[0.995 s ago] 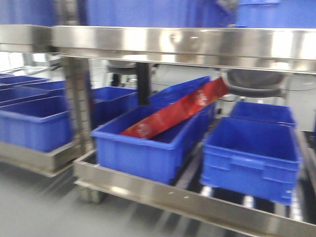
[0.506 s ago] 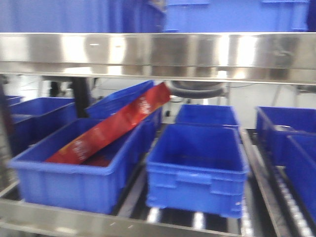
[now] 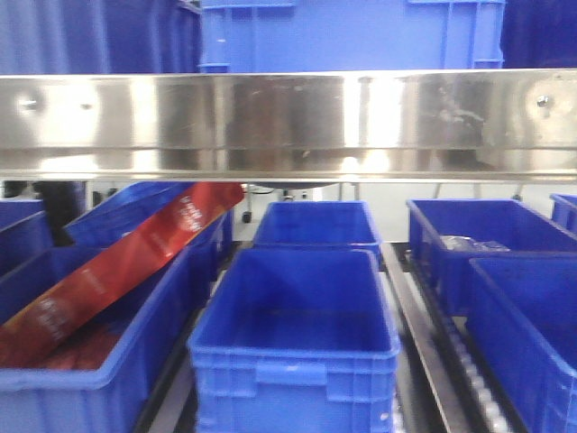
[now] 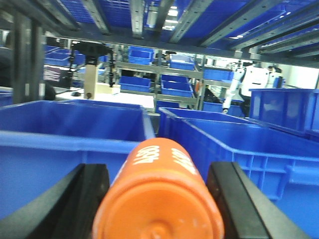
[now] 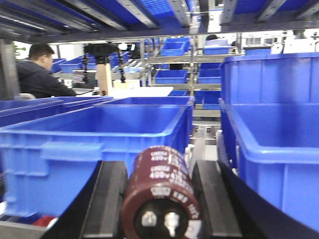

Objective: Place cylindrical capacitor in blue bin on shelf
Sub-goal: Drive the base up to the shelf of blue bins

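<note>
1. The capacitor lies lengthwise in the right gripper, with the black fingers clamped on both its sides. Its end with two silvery terminals faces the wrist camera, and its lower edge is cut off at 6 o'clock.
2. The left gripper is clamped on an orange cylinder printed "4680". The blurred cylinder hides whatever sits low and straight ahead.
3. In the front view the shelf shows a broad steel rail from 9 to 3 o'clock, with the far end of the lower level in view below it. A top bin above it is cut off at 12 o'clock.
4. The middle bin sits open-topped at 6 o'clock, with a rear bin just behind it.
5. At 8 o'clock a red packet leans slantwise out of the left bin, its lower end cut off by the picture edge.
6. At 3 o'clock the right bins are partly cut off. The farther one holds something pale that is too small to make out.
7. Rollers run between the middle bin and the right bins.
8. Ahead of the capacitor, a near bin stands at 9 o'clock and a tall bin at 3 o'clock. A narrow lane lies between them, with the shelf's upper level overhead.
</note>
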Available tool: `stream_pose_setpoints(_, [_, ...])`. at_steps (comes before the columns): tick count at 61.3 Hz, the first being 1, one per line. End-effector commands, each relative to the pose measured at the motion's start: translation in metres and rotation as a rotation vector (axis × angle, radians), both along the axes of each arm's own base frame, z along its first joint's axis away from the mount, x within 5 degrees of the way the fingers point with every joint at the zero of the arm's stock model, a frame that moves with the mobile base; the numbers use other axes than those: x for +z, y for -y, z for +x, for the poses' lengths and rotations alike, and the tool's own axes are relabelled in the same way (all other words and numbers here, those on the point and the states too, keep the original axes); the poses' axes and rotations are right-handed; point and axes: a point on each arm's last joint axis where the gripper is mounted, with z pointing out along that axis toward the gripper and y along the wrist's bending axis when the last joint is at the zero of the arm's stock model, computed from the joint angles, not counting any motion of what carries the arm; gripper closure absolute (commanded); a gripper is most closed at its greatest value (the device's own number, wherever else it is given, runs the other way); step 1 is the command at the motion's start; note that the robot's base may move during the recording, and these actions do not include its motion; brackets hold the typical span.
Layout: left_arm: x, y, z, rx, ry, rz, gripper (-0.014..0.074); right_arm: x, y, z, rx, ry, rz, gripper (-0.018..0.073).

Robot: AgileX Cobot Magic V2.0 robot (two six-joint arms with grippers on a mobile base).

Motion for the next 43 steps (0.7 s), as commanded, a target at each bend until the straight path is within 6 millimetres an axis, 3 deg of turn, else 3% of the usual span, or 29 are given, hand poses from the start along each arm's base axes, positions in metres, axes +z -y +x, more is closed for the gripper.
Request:
stream_pose_setpoints(1, [0.0021,-0.0001,-0.0016,-0.004,0.020,-0.014,0.0708,0.0044,0.0005,-0.0017,-0.003,0.041,-0.003,0.0727])
stream_pose_setpoints(43, [0.0021,-0.0001,-0.0016,-0.004,0.020,-0.014,0.0708,0.0044,0.0005,-0.0017,-0.003,0.041,-0.003,0.0727])
